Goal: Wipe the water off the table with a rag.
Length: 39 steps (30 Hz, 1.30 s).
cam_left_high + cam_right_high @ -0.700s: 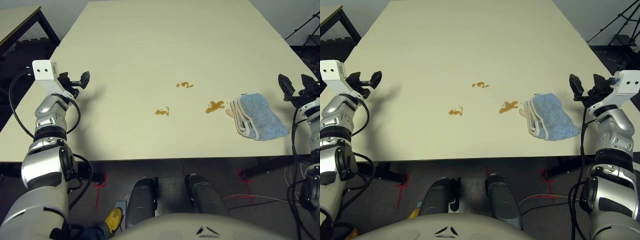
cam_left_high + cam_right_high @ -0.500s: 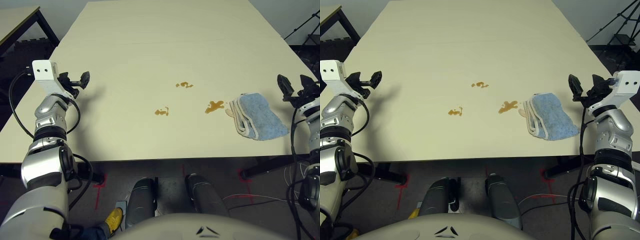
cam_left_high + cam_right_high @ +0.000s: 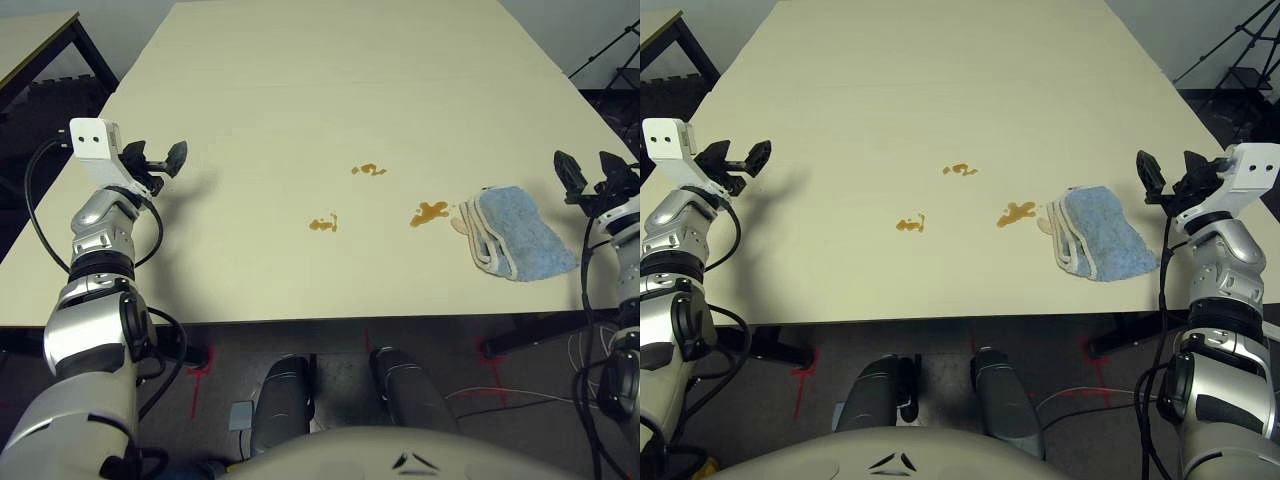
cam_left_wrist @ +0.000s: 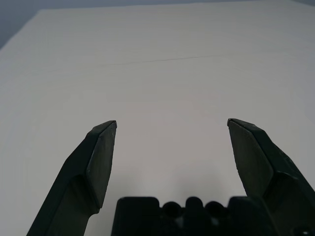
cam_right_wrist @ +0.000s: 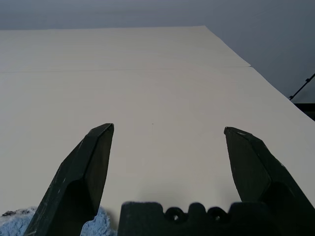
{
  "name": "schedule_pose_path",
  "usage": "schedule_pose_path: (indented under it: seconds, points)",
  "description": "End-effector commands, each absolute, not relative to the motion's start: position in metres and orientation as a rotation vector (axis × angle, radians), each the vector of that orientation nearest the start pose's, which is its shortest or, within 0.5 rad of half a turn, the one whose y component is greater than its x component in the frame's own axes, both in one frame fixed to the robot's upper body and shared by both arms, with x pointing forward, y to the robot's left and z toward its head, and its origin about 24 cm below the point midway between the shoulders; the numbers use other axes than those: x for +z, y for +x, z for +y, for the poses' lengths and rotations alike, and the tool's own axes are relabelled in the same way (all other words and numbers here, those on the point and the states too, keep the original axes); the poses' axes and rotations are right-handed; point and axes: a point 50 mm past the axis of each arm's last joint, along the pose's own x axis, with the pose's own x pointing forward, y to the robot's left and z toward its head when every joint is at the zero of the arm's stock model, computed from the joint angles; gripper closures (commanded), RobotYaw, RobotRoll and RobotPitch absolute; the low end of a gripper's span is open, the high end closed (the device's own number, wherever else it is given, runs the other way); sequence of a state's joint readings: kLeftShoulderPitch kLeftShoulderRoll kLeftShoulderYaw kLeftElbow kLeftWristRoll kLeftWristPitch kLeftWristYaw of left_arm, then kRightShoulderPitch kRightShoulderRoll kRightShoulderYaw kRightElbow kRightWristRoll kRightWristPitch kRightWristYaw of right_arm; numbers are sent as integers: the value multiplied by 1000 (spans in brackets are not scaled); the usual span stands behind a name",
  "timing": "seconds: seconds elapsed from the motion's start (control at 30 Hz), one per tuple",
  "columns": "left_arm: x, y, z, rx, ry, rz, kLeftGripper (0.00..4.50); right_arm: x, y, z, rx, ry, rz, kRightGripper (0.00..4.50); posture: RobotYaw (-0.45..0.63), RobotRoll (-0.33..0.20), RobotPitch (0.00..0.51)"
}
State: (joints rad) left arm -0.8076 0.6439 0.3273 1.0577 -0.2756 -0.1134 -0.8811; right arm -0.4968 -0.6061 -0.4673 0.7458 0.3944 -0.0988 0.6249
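The rag (image 3: 1105, 235), its folded edge facing the water (image 3: 1017, 214), is reached most easily by the right gripper (image 5: 169, 129), parted and empty to its right.

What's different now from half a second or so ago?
Very little: the robot's left gripper has shifted slightly to the robot's right. Near the floor, the yellow shoe has pulled mostly out of sight. Nothing was picked up or let go. The rag, the brown splotches and the right gripper look as they were.
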Motion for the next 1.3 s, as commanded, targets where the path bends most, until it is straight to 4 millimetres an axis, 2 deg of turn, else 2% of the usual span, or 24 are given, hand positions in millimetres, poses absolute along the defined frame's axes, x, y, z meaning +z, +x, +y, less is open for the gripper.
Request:
schedule_pose_path:
  seconds: [0.03, 0.17, 0.33, 0.63, 0.77, 0.93, 1.07, 1.3]
  points:
    - [146, 342, 306, -588, 19, -13, 0, 120, 304, -352, 40, 42, -126, 32, -189, 0, 145]
    - [146, 318, 292, -884, 51, 81, 0, 120, 307, -349, 57, 43, -117, 32, -184, 0, 145]
    - [144, 300, 287, -1007, 49, 138, 0, 125, 312, -350, 62, 38, -115, 32, -162, 0, 146]
    - [134, 294, 280, -1037, 173, 141, 0, 132, 308, -360, 98, 66, -71, 32, -161, 0, 152]
    - [133, 295, 278, -1035, 180, 140, 0, 138, 296, -369, 212, 117, 80, 32, -166, 0, 154]
    - [131, 296, 278, -1033, 206, 145, 0, 144, 272, -374, 365, 128, 353, 32, -179, 0, 151]
    - [131, 299, 275, -1037, 204, 139, 0, 149, 266, -372, 425, 171, 443, 32, -185, 0, 149]
    - [132, 301, 271, -1047, 202, 122, 0, 134, 269, -358, 489, 129, 537, 32, -184, 0, 144]
